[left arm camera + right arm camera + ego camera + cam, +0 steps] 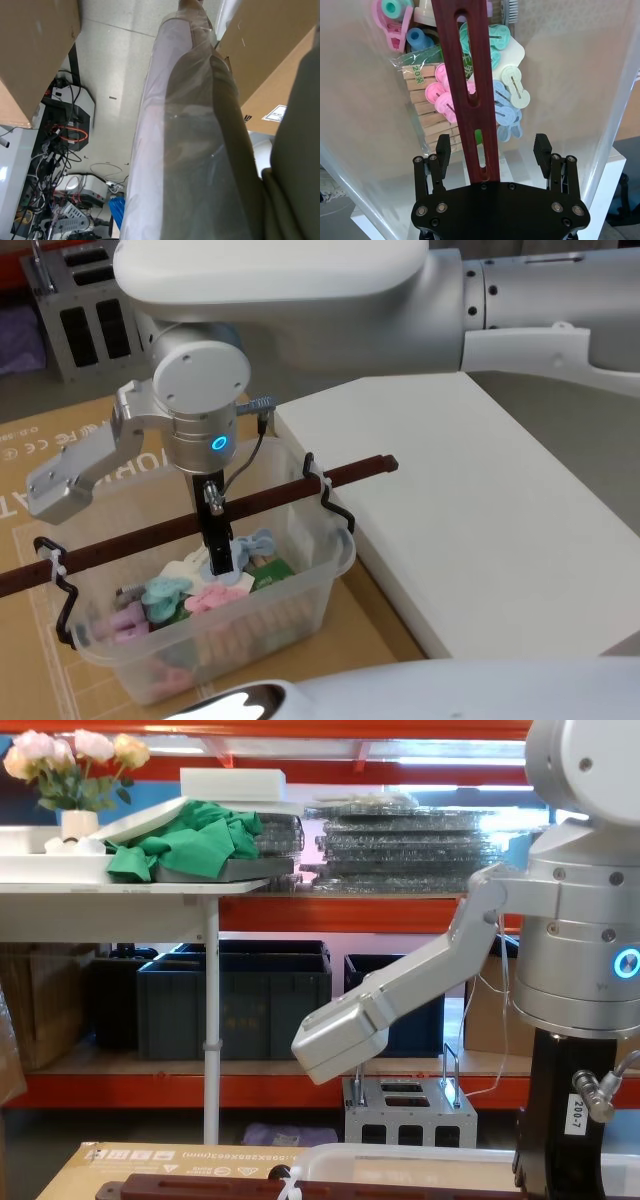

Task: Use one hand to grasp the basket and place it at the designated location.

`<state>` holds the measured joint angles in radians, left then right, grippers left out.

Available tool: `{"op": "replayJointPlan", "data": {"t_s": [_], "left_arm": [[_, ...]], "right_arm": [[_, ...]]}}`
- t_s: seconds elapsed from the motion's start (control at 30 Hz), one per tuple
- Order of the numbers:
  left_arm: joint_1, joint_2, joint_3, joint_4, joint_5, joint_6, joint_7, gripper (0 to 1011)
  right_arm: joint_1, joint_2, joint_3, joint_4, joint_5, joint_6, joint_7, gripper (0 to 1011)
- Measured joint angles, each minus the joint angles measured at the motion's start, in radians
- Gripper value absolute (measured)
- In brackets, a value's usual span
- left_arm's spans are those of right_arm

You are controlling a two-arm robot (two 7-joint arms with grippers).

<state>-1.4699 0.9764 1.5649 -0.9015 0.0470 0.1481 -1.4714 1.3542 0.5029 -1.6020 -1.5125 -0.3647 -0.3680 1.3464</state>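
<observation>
Head view has the large translucent white plastic basket (290, 618) standing at the right edge of a flat brown printed cardboard box (385, 618), just beside a broad white slab (480, 510). Its long dark reddish-brown slotted bar handle (130, 540) crosses the rim, tied on with white zip ties (318, 478). The right pincer (220, 558) hangs over the middle of that bar. In the right wrist view its ribbed fingers (542, 147) are spread, one on each side of the bar, neither touching. The left arm is parked away from the work. Pastel plastic pegs (205, 595) and wooden ones only part-fill the tub, so it should lift light. The thin walls look flexible and slick, while the bar looks stiff. The mid-bar is probably the best hold, since an off-centre pinch could tip the load.
</observation>
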Motion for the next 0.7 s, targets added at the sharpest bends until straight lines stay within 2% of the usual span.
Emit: {"op": "replayJointPlan", "data": {"t_s": [0.4,0.7], "left_arm": [[0.000,0.000,0.000,0.000,0.000,0.000,0.000,0],[0.000,0.000,0.000,0.000,0.000,0.000,0.000,0]], "right_arm": [[-0.007,0.006,0.014,0.001,-0.008,-0.002,-0.002,1001],[0.016,0.045,0.061,-0.009,0.027,-0.009,-0.002,1001]]}}
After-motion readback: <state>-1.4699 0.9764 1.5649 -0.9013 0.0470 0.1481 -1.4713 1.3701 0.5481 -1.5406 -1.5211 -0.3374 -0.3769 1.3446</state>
